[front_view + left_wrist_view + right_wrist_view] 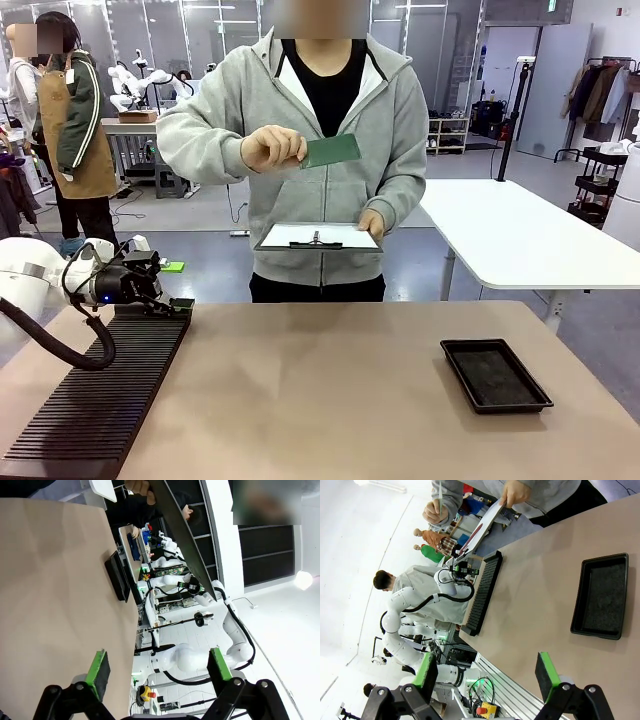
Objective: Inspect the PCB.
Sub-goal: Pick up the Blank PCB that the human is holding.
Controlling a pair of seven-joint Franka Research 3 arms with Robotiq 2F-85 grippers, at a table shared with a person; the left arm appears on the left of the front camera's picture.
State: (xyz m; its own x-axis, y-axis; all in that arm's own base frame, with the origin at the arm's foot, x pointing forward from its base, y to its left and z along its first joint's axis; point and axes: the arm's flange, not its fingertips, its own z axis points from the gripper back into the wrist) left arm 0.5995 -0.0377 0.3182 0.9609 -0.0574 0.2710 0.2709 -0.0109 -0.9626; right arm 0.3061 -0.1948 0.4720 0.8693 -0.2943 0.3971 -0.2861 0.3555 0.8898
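The person across the table holds the green PCB (pixel 332 151) up at chest height in one hand (pixel 270 148), above a white clipboard (pixel 318 237) held flat in the other hand. In the right wrist view the PCB (pixel 440 492) appears edge-on above the clipboard (pixel 485 522). My left gripper (pixel 180 285) hovers open at the far end of the black slotted rack (pixel 100 400), well short of the person. Its wrist view shows the left gripper (pixel 159 667) with its green pads wide apart and nothing between them. My right gripper (pixel 486 675) is open too, over the table and holding nothing.
A shallow black tray (pixel 495 375) lies at the table's right; it is also visible as the tray (pixel 600 597) and the tray (pixel 119 576). The rack (pixel 482 592) runs along the left side. A white table (pixel 520 235) stands behind on the right.
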